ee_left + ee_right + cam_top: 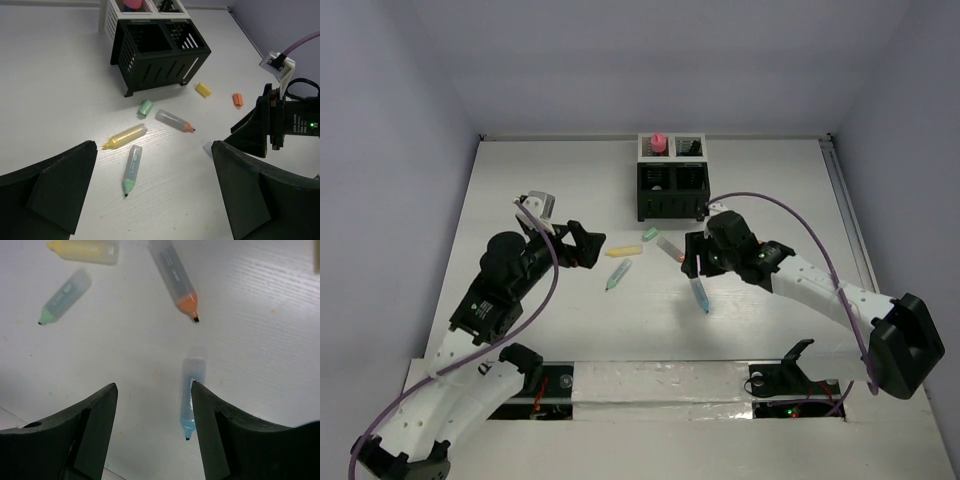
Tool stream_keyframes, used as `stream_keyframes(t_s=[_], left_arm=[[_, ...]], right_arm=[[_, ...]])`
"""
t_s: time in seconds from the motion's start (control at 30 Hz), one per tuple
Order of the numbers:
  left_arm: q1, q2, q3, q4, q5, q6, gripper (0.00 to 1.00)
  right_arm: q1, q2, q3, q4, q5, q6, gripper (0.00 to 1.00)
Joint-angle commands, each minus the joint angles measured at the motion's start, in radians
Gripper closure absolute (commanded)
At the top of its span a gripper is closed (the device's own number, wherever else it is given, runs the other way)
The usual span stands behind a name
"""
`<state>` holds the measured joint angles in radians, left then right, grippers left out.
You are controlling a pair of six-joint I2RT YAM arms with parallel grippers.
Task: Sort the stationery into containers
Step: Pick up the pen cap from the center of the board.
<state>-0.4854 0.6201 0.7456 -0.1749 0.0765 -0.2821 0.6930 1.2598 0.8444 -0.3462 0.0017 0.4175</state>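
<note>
The mesh organizer [670, 190] stands at the back middle, with a pink tube [658, 143] in its white left compartment. On the table lie a yellow marker [619, 251], a green marker [618, 275], a green cap [650, 235], an orange-tipped marker [669, 246] and a light blue marker [700, 293]. My left gripper [590, 245] is open and empty, left of the yellow marker [126, 136] and green marker [131, 169]. My right gripper [153, 387] is open over the light blue marker [190, 395], which lies along its right finger's inner edge.
A yellow cap [203, 89] and an orange cap [237, 99] lie right of the organizer [160, 55], near the right arm [285, 125]. A black item [686, 147] sits in the white right compartment. Grey walls enclose the table.
</note>
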Motion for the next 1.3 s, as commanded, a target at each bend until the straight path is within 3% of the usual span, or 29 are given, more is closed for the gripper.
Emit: stream_keyframes(t_s=[0.0,0.17,0.43,0.57,0.8,1.1,1.17,1.2,1.23,1.27], left_arm=[[0.010,0.023,-0.008,0.058,0.071,-0.003,0.01],[0.010,0.015,-0.009,0.041,0.022,-0.008,0.01],[0.010,0.016,-0.005,-0.003,-0.067,-0.020,0.01],[0.019,0.023,0.014,-0.073,-0.336,-0.061,0.01],[0.043,0.180,0.040,-0.212,-0.556,-0.123,0.01],[0.296,0.429,0.034,-0.161,-0.403,-0.060,0.01],[0.335,0.480,0.038,-0.150,-0.339,-0.046,0.15],[0.365,0.503,0.040,-0.150,-0.328,-0.045,0.33],[0.375,0.544,0.041,-0.147,-0.316,-0.040,0.43],[0.375,0.562,0.046,-0.147,-0.299,-0.039,0.47]], right_arm=[[-0.003,-0.004,-0.021,-0.080,0.138,0.076,0.33],[-0.003,0.079,-0.025,-0.073,0.159,0.075,0.33],[0.007,0.085,0.015,0.005,0.134,0.003,0.32],[0.082,0.108,0.073,0.104,0.066,-0.011,0.32],[0.119,0.043,0.092,0.157,0.078,-0.049,0.33],[0.119,-0.244,-0.053,0.245,0.167,-0.057,0.45],[0.119,-0.287,-0.073,0.253,0.172,-0.042,0.49],[0.119,-0.302,-0.080,0.254,0.172,-0.039,0.50],[0.119,-0.316,-0.090,0.259,0.170,-0.036,0.50],[0.119,-0.348,-0.099,0.260,0.170,-0.037,0.50]])
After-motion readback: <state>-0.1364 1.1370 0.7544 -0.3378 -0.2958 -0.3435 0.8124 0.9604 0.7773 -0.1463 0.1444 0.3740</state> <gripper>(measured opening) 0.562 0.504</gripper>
